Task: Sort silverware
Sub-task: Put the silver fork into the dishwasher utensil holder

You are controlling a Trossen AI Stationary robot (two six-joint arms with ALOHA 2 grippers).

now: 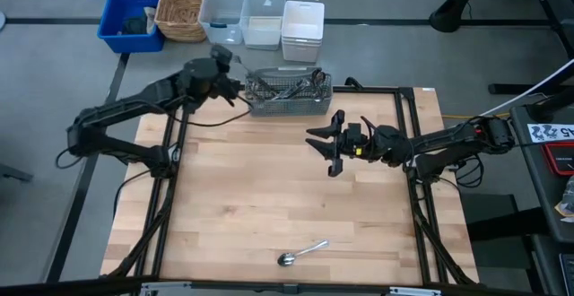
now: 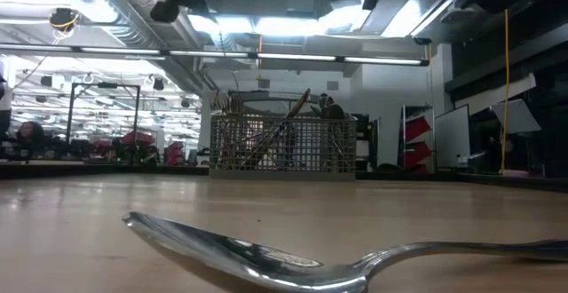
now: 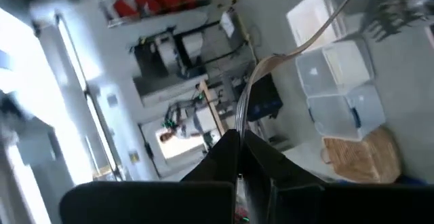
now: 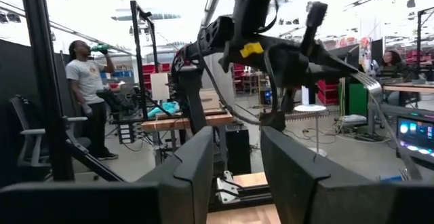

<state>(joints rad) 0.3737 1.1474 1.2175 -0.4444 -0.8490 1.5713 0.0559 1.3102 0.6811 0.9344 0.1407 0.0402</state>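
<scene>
A single spoon (image 1: 301, 253) lies flat near the front edge of the surface (image 1: 233, 206), a little right of the middle, its bowl toward the left. Bare wood lies all round it, and the front corners hold nothing. In the low view the spoon (image 2: 293, 262) fills the foreground with open boards behind it up to the basket (image 2: 282, 142).

The middle of the surface is open too. Above it, right of centre, hangs the right end effector (image 1: 327, 145), well apart from the spoon and nearer the back edge than the front. Its fingers (image 4: 186, 173) stand spread with nothing between them. Its arm reaches in over the right edge.

At the back edge, near the middle, sits the wire basket (image 1: 289, 94) with the rest of the silverware (image 1: 285, 84) standing and leaning inside it; handles and tines stick up above its rim. The left end effector (image 1: 240, 88) is just beside the basket's left end, raised above the surface, its arm coming in from the back left corner. Its fingers (image 3: 227, 157) are pressed together on the tines of a fork (image 3: 325, 30), whose handle runs out to the far end. That fork is far from the spoon at the front.

Beyond the back edge, off the surface, stands a row of bins (image 1: 260, 18) and a woven basket (image 1: 181, 9).
</scene>
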